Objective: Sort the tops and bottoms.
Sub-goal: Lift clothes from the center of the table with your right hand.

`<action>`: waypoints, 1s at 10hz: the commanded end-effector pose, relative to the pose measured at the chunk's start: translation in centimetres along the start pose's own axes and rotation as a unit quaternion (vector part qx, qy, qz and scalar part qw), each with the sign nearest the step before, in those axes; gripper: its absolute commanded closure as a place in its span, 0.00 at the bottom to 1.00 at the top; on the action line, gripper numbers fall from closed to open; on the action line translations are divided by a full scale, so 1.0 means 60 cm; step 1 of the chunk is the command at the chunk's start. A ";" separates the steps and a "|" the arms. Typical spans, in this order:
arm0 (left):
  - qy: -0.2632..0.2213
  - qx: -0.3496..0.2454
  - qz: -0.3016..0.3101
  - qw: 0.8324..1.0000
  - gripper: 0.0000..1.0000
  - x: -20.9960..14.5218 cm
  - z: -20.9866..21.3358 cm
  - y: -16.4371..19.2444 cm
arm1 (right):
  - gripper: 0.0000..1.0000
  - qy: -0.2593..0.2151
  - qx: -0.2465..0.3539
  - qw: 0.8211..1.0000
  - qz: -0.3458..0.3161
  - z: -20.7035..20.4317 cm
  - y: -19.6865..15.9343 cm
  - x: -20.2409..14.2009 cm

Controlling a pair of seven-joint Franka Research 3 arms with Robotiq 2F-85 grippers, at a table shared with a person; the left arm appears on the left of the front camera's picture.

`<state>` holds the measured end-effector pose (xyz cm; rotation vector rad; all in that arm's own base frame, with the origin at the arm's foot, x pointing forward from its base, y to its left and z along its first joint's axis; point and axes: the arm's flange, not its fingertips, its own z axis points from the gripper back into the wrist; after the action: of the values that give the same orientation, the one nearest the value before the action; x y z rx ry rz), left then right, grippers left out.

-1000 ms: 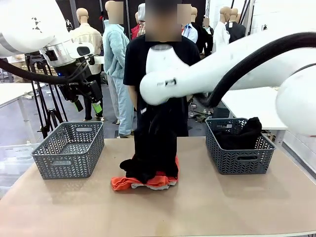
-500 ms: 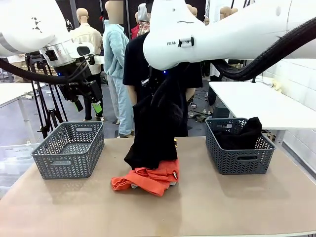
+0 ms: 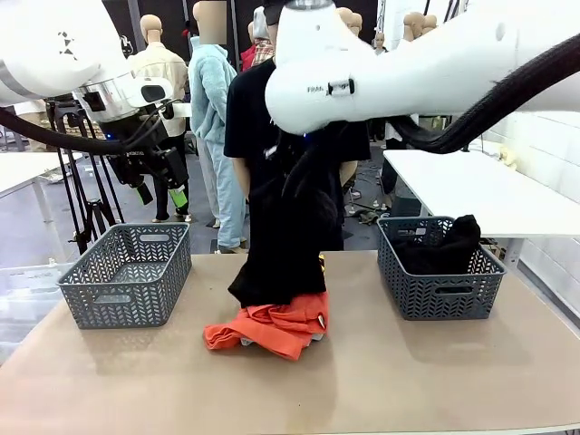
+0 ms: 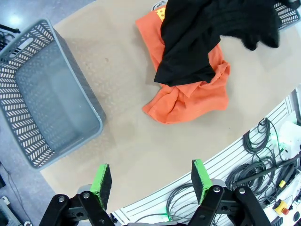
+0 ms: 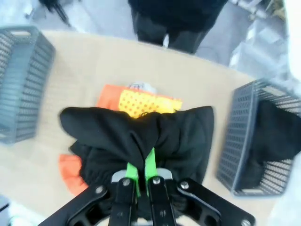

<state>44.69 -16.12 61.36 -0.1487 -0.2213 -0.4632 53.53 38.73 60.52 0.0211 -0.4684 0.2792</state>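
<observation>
My right gripper (image 5: 141, 172) is shut on the black bottoms (image 3: 285, 236), which hang from it above the middle of the table; their lower end still reaches the pile. Under them lies the orange T-shirt (image 3: 272, 328), crumpled, its yellow print (image 5: 146, 103) showing in the right wrist view. A bit of pale fabric (image 5: 138, 87) peeks out beside it. My left gripper (image 3: 161, 195) hangs open and empty high above the left basket (image 3: 118, 294). In its own view, the open left gripper (image 4: 150, 178) looks down on the orange T-shirt (image 4: 188, 94) and the bottoms (image 4: 202, 42).
A grey basket (image 4: 28, 94) stands empty at the table's left. The right grey basket (image 3: 435, 290) holds a black garment (image 3: 444, 245). A person in black (image 3: 245, 118) stands at the far side. Bare tabletop lies in front of the pile.
My right arm has risen, lifting the black bottoms off the pile and uncovering the orange T-shirt. The left arm has stayed still.
</observation>
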 end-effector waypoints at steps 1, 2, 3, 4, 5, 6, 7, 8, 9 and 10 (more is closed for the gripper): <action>0.000 0.004 0.000 1.000 0.12 -0.001 0.003 0.002 | 1.00 -0.064 -0.056 0.996 -0.016 0.113 0.003 0.003; 0.000 0.004 0.000 1.000 0.12 -0.001 0.003 0.002 | 1.00 -0.088 -0.065 0.994 -0.018 0.151 0.004 0.005; 0.000 0.004 0.000 1.000 0.12 -0.001 0.003 0.002 | 1.00 -0.106 -0.071 0.992 -0.013 0.177 0.007 0.007; 0.000 0.004 0.000 1.000 0.12 -0.001 0.003 0.002 | 1.00 -0.116 -0.070 0.991 -0.006 0.191 0.011 0.013; 0.000 0.004 0.000 1.000 0.12 -0.001 0.003 0.002 | 1.00 -0.093 -0.046 0.995 -0.005 0.180 -0.009 0.007; 0.000 0.004 0.000 1.000 0.12 -0.001 0.003 0.002 | 1.00 -0.093 -0.046 0.995 -0.005 0.180 -0.009 0.007; 0.000 0.004 0.000 1.000 0.12 -0.001 0.003 0.002 | 1.00 -0.093 -0.046 0.995 -0.005 0.180 -0.009 0.007; 0.000 0.004 0.000 1.000 0.12 -0.001 0.003 0.002 | 1.00 -0.093 -0.046 0.995 -0.005 0.180 -0.009 0.007; 0.000 0.004 0.000 1.000 0.12 -0.001 0.003 0.002 | 1.00 -0.093 -0.046 0.995 -0.005 0.180 -0.009 0.007; 0.000 0.004 0.000 1.000 0.12 -0.001 0.003 0.002 | 1.00 -0.093 -0.046 0.995 -0.005 0.180 -0.009 0.007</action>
<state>44.69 -16.12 61.37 -0.1487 -0.2215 -0.4633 49.44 37.59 69.87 -0.0624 -0.6676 0.2522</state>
